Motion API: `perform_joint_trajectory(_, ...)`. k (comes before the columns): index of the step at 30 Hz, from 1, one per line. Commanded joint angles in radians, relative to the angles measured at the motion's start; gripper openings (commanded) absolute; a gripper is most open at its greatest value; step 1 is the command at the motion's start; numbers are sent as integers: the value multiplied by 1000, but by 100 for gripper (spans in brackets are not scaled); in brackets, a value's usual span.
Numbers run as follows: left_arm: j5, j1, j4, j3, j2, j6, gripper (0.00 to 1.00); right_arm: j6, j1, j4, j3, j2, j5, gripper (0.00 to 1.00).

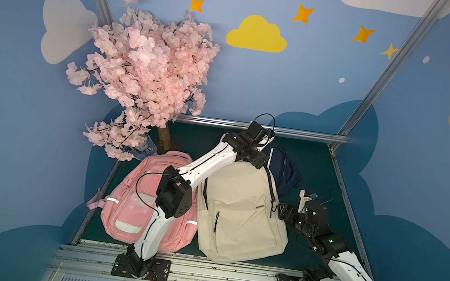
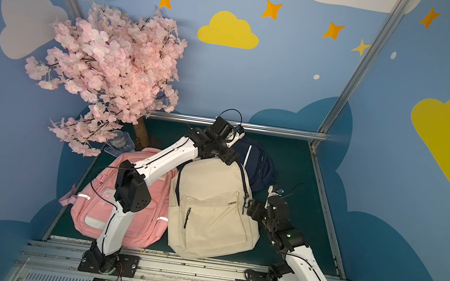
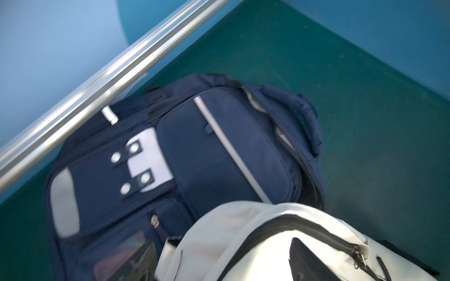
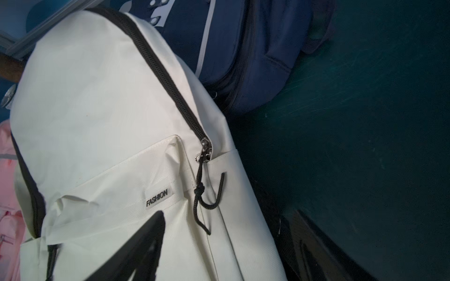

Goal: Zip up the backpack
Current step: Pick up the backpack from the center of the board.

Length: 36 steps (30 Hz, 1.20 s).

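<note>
Your green table (image 1: 318, 165) carries a pink blossom tree (image 1: 144, 71) in the far left corner and three bags lying flat. The cream bag (image 1: 240, 214) lies mid-table, touching the pink bag (image 1: 131, 211) on its left. Its top overlaps the navy bag (image 1: 287, 170) behind it. Your left arm (image 1: 203, 162) rises from the near rail, with its elbow bent above the pink bag. Its forearm slants across to the cream bag's far end, and the wrist sits over the seam between cream and navy. Your right arm (image 1: 349, 267) stays low, folded at the cream bag's right edge, its wrist turned in toward the bag's side. The left gripper (image 3: 224, 245) stands with jaws apart over the cream bag's top, clamping nothing; one finger (image 3: 309, 262) is sharp, the other a blurred dark shape. The right gripper (image 4: 226, 214) is also spread wide and holds nothing, one finger over the front pocket and one out past the bag's edge. A small white label (image 4: 157, 197) on the pocket reads "FASHION". The black zip (image 4: 168, 80) looks closed from the top down to the slider (image 4: 205, 148). Its cord (image 4: 202, 202) hangs loose between the right fingers, touching neither.
</note>
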Motion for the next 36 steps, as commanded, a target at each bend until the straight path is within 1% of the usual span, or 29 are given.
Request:
perform_joint_trajectory(1, -187, -2, -191, -127, -150, -268, 89, -3, -72, 23, -11, 48, -147, 85)
perform_joint_trajectory(4, -183, -27, -67, -497, -404, -405, 92, -35, -105, 42, -5, 113, -218, 86)
perform_joint_trajectory(8, -175, -53, 161, -1010, -766, -509, 95, -45, -116, 72, -4, 171, -260, 86)
perform_joint_trajectory(9, -170, -47, 205, -1128, -861, -537, 98, -46, -117, 85, -6, 183, -278, 86)
perform_joint_trajectory(10, -155, -38, 219, -1219, -940, -565, 98, -46, -115, 104, -10, 195, -301, 86)
perform_joint_trajectory(13, -53, -25, 251, -1380, -1083, -615, 99, -46, -114, 148, -19, 258, -343, 86)
perform_joint_trajectory(16, 64, -25, 330, -1483, -1111, -666, 99, -28, -112, 175, -4, 354, -405, 86)
perform_joint_trajectory(19, 116, -27, 409, -1546, -1079, -710, 96, -13, -108, 172, 25, 443, -461, 86)
perform_joint_trajectory(21, 140, -27, 476, -1573, -1044, -718, 92, -20, -101, 147, 53, 485, -481, 81)
perform_joint_trajectory(23, 148, -21, 531, -1583, -985, -711, 83, -18, -89, 146, 66, 513, -485, 73)
perform_joint_trajectory(24, 146, -11, 540, -1578, -943, -707, 77, -14, -82, 149, 70, 524, -485, 69)
perform_joint_trajectory(27, 153, 43, 576, -1562, -834, -702, 55, 4, -68, 165, 70, 539, -486, 55)
perform_joint_trajectory(30, 210, 107, 631, -1541, -751, -663, 35, 17, -64, 169, 70, 542, -477, 39)
perform_joint_trajectory(31, 225, 124, 638, -1524, -729, -642, 29, 22, -65, 170, 70, 541, -476, 32)
perform_joint_trajectory(33, 261, 143, 635, -1479, -692, -593, 20, 30, -64, 172, 71, 535, -474, 21)
perform_joint_trajectory(36, 298, 143, 580, -1403, -676, -545, 10, 40, -64, 175, 73, 506, -474, 10)
